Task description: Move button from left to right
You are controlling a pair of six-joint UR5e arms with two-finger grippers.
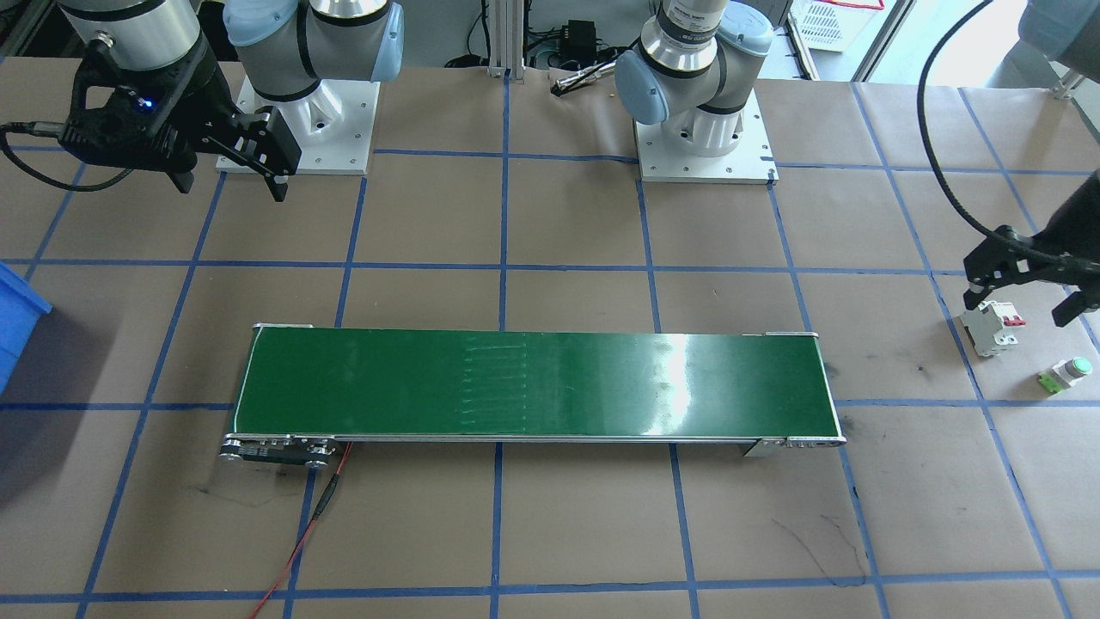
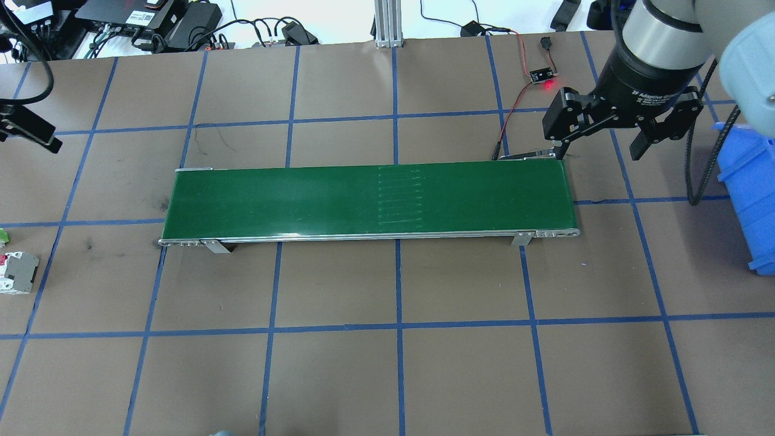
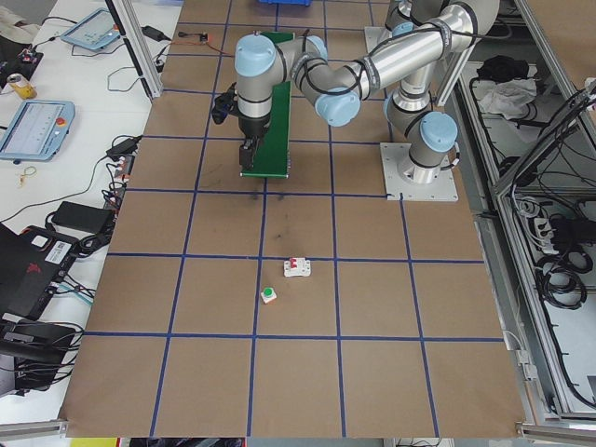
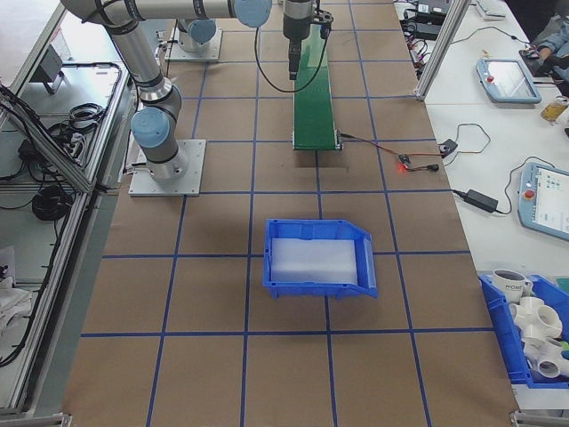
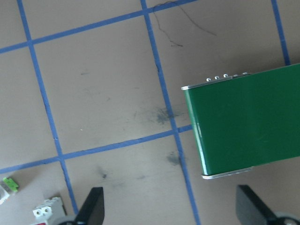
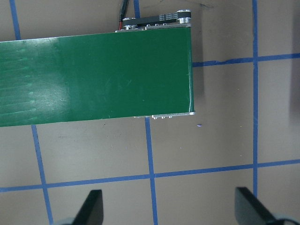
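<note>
White lettering on the right gripper's (image 2: pixel 602 142) black wrist collar, at 2 o'clock in the overhead view, reads partly "2F Adaptive G…"; the remainder curves out of sight. Small dark print on the left arm's silver band (image 1: pixel 687 17), at 12 o'clock in the front-facing view, is too fine to read. No other text, number or sign is legible.

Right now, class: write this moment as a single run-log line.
button: on table beside breaker, ungrasped | left gripper: open, above bare table | right gripper: open, empty | conveyor: bare
</note>
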